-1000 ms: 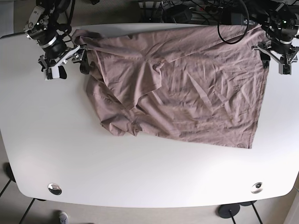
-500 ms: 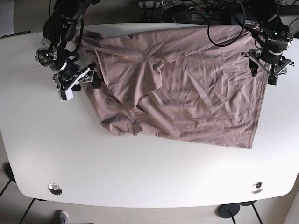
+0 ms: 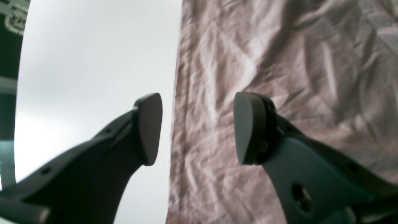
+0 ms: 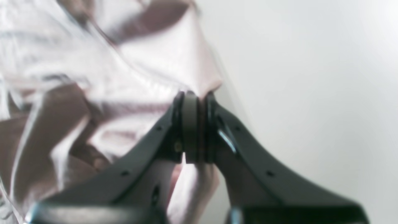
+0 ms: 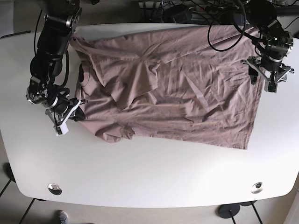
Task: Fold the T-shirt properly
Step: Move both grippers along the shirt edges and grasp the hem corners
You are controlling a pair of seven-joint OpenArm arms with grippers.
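A wrinkled mauve T-shirt (image 5: 187, 88) lies spread on the white table (image 5: 149, 177). In the base view my right gripper (image 5: 78, 115) is at the shirt's left edge. The right wrist view shows it (image 4: 194, 102) shut on a fold of the shirt (image 4: 140, 77). In the base view my left gripper (image 5: 265, 82) hangs over the shirt's right edge. The left wrist view shows it (image 3: 199, 129) open and empty, one finger (image 3: 149, 127) over bare table (image 3: 93, 62) and the other over the cloth (image 3: 279, 62), with the hem between them.
Black cables and equipment (image 5: 196, 11) crowd the table's back edge. Two round metal inserts (image 5: 54, 188) (image 5: 256, 187) sit near the front corners. A broad strip of bare table runs along the front.
My right gripper has moved toward the table's front along the left side, and has just closed on the shirt's left edge. My left gripper has shifted slightly forward along the right edge.
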